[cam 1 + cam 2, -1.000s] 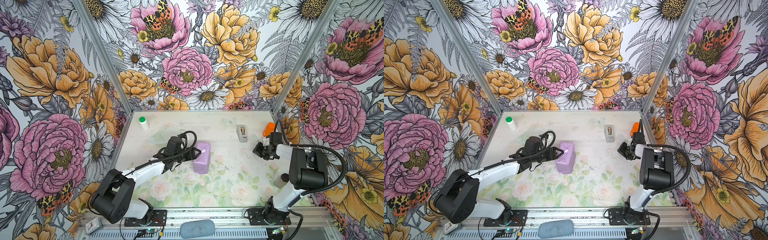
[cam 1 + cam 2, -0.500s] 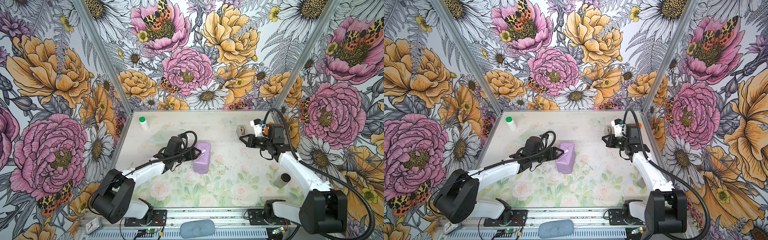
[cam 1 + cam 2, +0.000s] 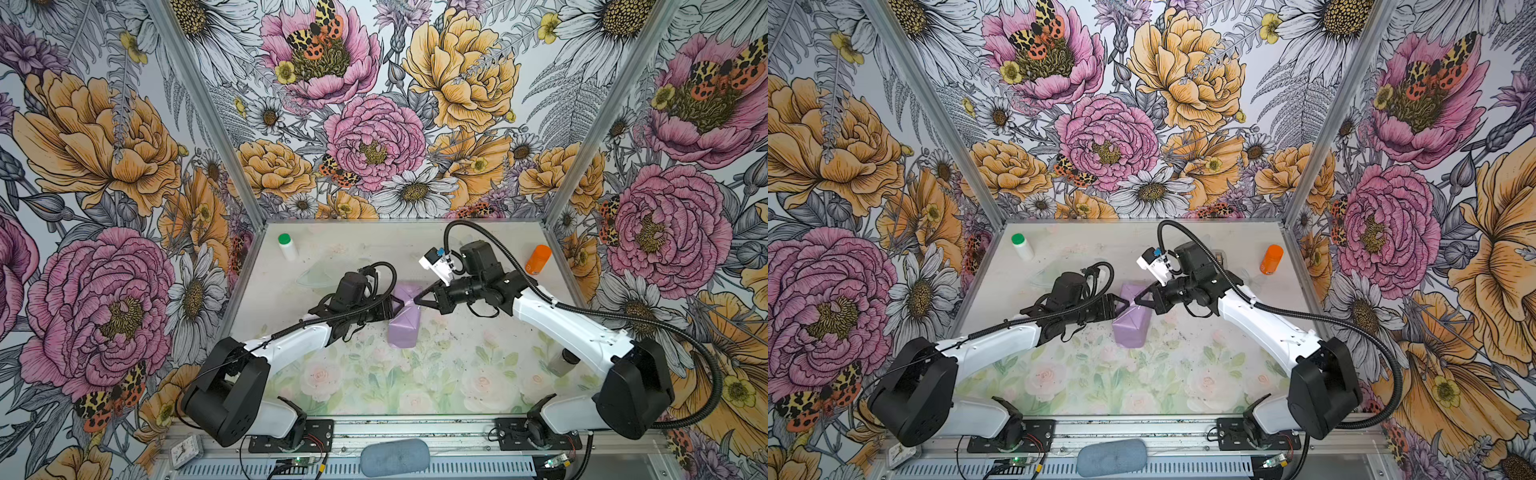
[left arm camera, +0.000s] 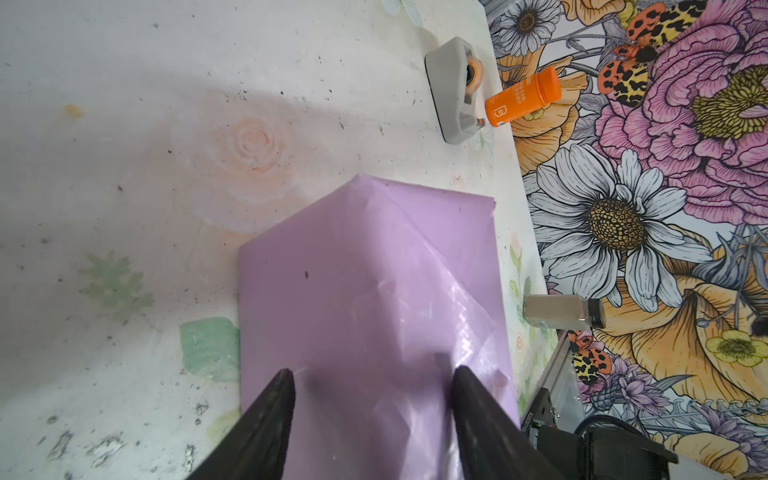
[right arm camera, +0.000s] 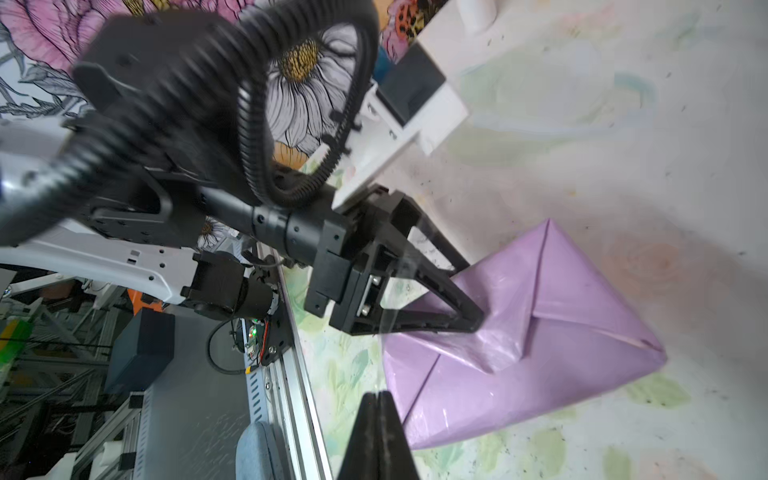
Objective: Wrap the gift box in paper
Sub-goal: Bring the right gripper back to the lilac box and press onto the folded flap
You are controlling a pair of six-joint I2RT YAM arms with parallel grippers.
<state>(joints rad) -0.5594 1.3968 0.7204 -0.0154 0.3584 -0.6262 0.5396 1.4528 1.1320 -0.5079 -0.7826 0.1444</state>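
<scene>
Paper (image 3: 402,328) parcel lay on the table (image 3: 457,357), front clear; left gripper (image 3: 394,305) splayed on its end, right gripper (image 3: 417,302) pinched closed at its edge.

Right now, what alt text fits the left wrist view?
Lilac paper folded into a boxy parcel lies on the floral table, the left end effector set against it, fingers apart. By the flowered wall sit a grey tape dispenser, an orange bottle and a clear dark-capped bottle.
</scene>
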